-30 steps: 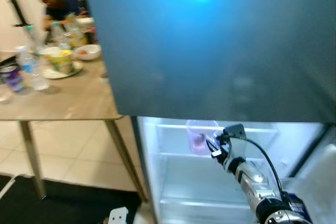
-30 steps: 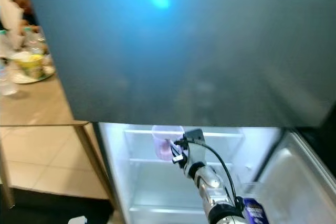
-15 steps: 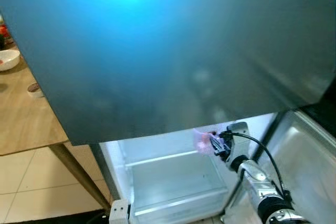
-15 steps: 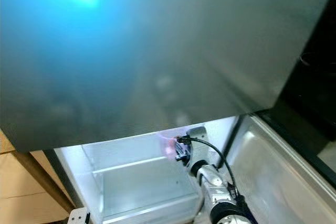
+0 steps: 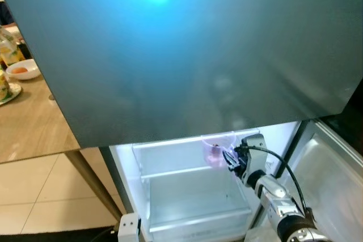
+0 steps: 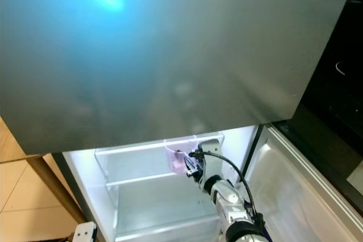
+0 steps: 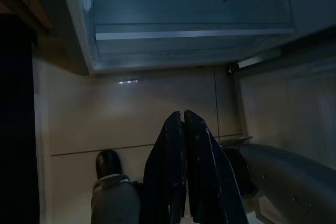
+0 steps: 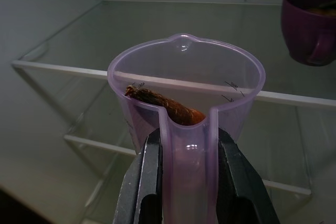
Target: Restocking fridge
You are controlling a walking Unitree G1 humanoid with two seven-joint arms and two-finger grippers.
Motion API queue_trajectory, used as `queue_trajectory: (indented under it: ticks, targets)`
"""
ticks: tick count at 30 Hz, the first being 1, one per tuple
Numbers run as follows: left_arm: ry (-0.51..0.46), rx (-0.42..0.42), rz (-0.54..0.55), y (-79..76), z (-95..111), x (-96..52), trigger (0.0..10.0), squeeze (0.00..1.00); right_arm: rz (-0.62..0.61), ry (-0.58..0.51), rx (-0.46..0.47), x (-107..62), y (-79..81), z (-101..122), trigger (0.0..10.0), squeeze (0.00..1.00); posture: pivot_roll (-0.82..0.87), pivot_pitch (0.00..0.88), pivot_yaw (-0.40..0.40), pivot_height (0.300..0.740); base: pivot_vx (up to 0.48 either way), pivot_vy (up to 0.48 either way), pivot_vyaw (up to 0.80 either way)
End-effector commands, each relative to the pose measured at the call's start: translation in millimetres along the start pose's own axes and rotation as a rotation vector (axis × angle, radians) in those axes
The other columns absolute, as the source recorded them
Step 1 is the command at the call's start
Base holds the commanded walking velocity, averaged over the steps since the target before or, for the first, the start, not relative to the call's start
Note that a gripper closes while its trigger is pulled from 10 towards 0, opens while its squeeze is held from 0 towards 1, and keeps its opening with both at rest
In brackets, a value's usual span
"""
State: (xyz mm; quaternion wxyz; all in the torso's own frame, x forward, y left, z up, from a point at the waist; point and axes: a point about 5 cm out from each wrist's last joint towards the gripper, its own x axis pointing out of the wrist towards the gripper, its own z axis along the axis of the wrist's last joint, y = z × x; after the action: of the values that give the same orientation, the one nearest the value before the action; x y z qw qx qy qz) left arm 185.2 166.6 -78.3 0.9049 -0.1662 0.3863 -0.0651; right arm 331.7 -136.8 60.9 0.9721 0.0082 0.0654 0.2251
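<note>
My right gripper (image 5: 229,160) reaches into the lit lower compartment of the open fridge (image 5: 187,196), shut on the handle of a translucent purple measuring cup (image 8: 186,103). Both black fingers (image 8: 149,182) squeeze the handle from either side. A brown-orange piece of food (image 8: 163,106) lies inside the upright cup (image 5: 215,150). The cup hangs just in front of the upper glass shelf (image 8: 157,30), near its front edge. My left gripper (image 7: 182,116) hangs idle over the floor, its fingers pressed together.
A dark purple mug (image 8: 310,24) stands on the upper glass shelf, off to one side of the cup. The grey upper door (image 5: 198,55) looms above the opening. The open fridge door (image 5: 334,168) is on the right. A wooden table (image 5: 28,134) with a bowl (image 5: 22,70) stands left.
The camera has swung, tilting first and then bringing the table back into view at left. My right gripper still holds the cup at the upper shelf.
</note>
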Motion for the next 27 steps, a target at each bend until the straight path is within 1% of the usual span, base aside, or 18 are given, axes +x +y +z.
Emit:
queue_trajectory:
  ticks: [1, 2, 4, 6, 8, 9, 10, 11, 12, 13, 14, 15, 16, 19, 20, 21, 23, 27]
  targets:
    - [-0.056, 0.028, -0.009, -2.7, 12.1, 3.0, 10.0, 0.0, 0.044, -0.058, -0.004, 3.8, 3.6, 10.9, 10.0, 0.0, -0.09, 0.0, 0.016, 0.74, 0.0, 0.0, 0.0]
    - [-0.072, 0.037, -0.013, -3.2, 15.5, 3.7, 10.0, 0.0, 0.06, -0.063, -0.002, 4.1, 4.5, 11.9, 10.0, 0.0, -0.09, 0.0, 0.016, 0.74, 0.0, 0.0, 0.0]
    - [-0.144, 0.056, -0.033, -5.3, 28.5, 5.1, 10.0, 0.0, 0.111, -0.082, 0.013, 4.2, 6.2, 15.2, 10.0, 0.0, -0.09, 0.0, 0.015, 0.74, 0.0, 0.0, 0.0]
    - [-0.144, 0.056, -0.033, -5.3, 28.5, 5.1, 10.0, 0.0, 0.111, -0.082, 0.013, 4.2, 6.2, 15.2, 10.0, 0.0, -0.09, 0.0, 0.015, 0.74, 0.0, 0.0, 0.0]
    - [-0.206, 0.124, -0.053, -8.2, 40.0, 5.7, 10.0, 0.0, 0.142, -0.092, 0.013, 4.2, 5.2, 19.1, 10.0, 0.0, -0.09, 0.0, 0.014, 0.74, 0.0, 0.0, 0.0]
    - [-0.224, 0.197, -0.045, -9.7, 45.5, 6.2, 10.0, 0.0, 0.145, -0.096, 0.013, 4.0, 2.7, 21.5, 10.0, 0.0, -0.09, 0.0, 0.011, 0.74, 0.0, 0.0, 0.0]
    - [-0.224, 0.197, -0.045, -9.7, 45.5, 6.2, 10.0, 0.0, 0.145, -0.096, 0.013, 4.0, 2.7, 21.5, 10.0, 0.0, -0.09, 0.0, 0.011, 0.74, 0.0, 0.0, 0.0]
    - [-0.254, 0.354, -0.081, -21.1, 52.2, 8.4, 10.0, 0.0, 0.123, -0.097, 0.017, 3.4, -5.4, 25.6, 10.0, 0.0, -0.09, 0.0, 0.011, 0.74, 0.0, 0.0, 0.0]
    - [-0.254, 0.354, -0.081, -21.1, 52.2, 8.4, 10.0, 0.0, 0.123, -0.097, 0.017, 3.4, -5.4, 25.6, 10.0, 0.0, -0.09, 0.0, 0.011, 0.74, 0.0, 0.0, 0.0]
    - [-0.263, 0.405, -0.099, -26.1, 53.6, 9.3, 10.0, 0.0, 0.117, -0.101, 0.026, 3.0, -8.6, 27.4, 10.0, 0.0, -0.09, 0.0, 0.011, 0.74, 0.0, 0.0, 0.0]
    - [-0.285, 0.424, -0.138, -33.3, 55.3, 10.1, 10.0, 0.0, 0.11, -0.11, 0.032, 1.7, -13.6, 30.4, 10.0, 0.0, -0.09, 0.0, 0.014, 0.74, 0.0, 0.0, 0.0]
    - [-0.285, 0.424, -0.138, -33.3, 55.3, 10.1, 10.0, 0.0, 0.11, -0.11, 0.032, 1.7, -13.6, 30.4, 10.0, 0.0, -0.09, 0.0, 0.014, 0.74, 0.0, 0.0, 0.0]
    - [-0.313, 0.43, -0.158, -38.2, 59.7, 10.8, 10.0, 0.0, 0.111, -0.115, 0.038, -0.5, -18.6, 32.6, 10.0, 0.0, -0.09, 0.0, 0.014, 0.74, 0.0, 0.0, 0.0]
    - [-0.334, 0.43, -0.166, -40.8, 63.3, 11.3, 10.0, 0.0, 0.113, -0.108, 0.042, -1.6, -21.1, 33.0, 10.0, 0.0, -0.09, 0.0, 0.014, 0.74, 0.0, 0.0, 0.0]
    - [-0.351, 0.424, -0.17, -42.2, 66.7, 11.5, 10.0, 0.0, 0.124, -0.093, 0.014, -2.6, -22.0, 33.1, 10.0, 0.0, -0.09, 0.0, 0.015, 0.74, 0.0, 0.0, 0.0]
    - [-0.351, 0.424, -0.17, -42.2, 66.7, 11.5, 10.0, 0.0, 0.124, -0.093, 0.014, -2.6, -22.0, 33.1, 10.0, 0.0, -0.09, 0.0, 0.015, 0.74, 0.0, 0.0, 0.0]
    - [-0.387, 0.417, -0.17, -44.3, 74.1, 11.8, 10.0, 0.0, 0.13, -0.084, 0.008, -3.5, -23.0, 32.7, 10.0, 0.0, -0.09, 0.0, 0.014, 0.725, 0.0, 0.0, 0.0]
    - [-0.42, 0.413, -0.164, -45.2, 80.9, 11.7, 10.0, 0.0, 0.125, -0.081, 0.012, -4.0, -24.5, 32.9, 10.0, 0.0, -0.09, 0.0, 0.014, 0.705, 0.0, 0.0, 0.0]
